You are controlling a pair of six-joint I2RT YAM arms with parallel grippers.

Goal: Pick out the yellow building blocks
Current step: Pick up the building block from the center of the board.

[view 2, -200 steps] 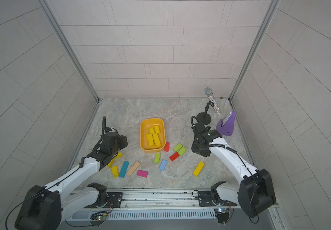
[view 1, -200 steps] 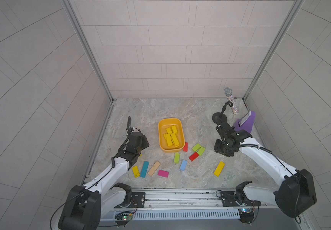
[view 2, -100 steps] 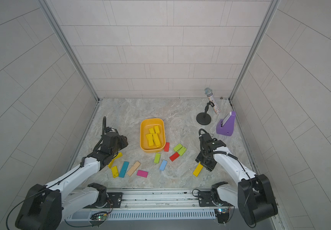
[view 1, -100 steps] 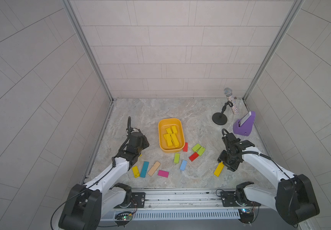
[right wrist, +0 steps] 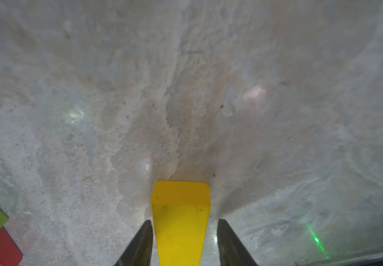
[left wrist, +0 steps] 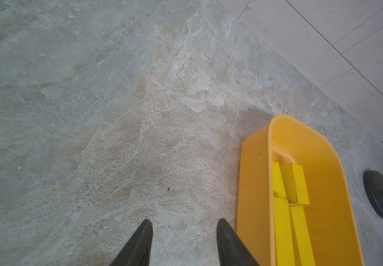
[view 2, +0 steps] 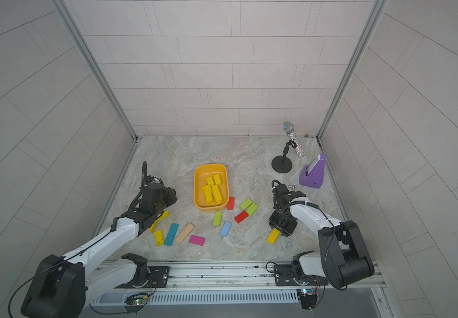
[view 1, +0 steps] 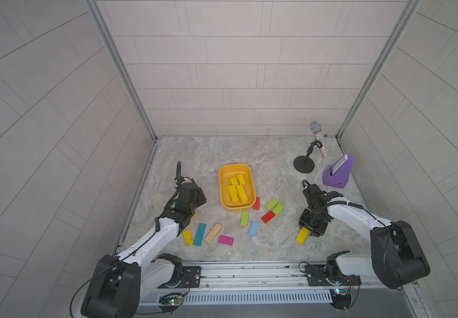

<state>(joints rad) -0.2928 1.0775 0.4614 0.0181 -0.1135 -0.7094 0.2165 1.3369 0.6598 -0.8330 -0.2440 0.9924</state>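
About five yellow building blocks (view 1: 234,194) lie in the orange-yellow tub (view 1: 235,169). Outside it, one (view 1: 187,237) lies front-left, at least one (view 2: 164,214) sits partly hidden under the left arm (view 2: 98,242), and one (view 1: 302,236) lies front-right

Before the tub: three lime-green blocks (view 1: 271,204), two red blocks (view 1: 268,217), one light-blue block (view 1: 253,228), one teal block (view 1: 200,234), one tan block (view 1: 213,233), one magenta block (view 1: 225,240)

The right end effector (right wrist: 183,221), level with the tub a second ago, now straddles the front-right block on the counter (view 1: 222,148), fingers slightly clear. The left end effector (left wrist: 183,222), unmoved left of the tub, stands half-open, empty

Centre: orange-yellow tub (view 1: 222,179), bright yellow blocks (view 1: 234,192). Below: lime-green block (view 1: 244,219), red block (view 1: 268,216), teal block (view 1: 200,234), magenta block (view 1: 225,240). Right: purple stand (view 1: 337,176). Marbled grey-beige tabletop (view 1: 263,154).
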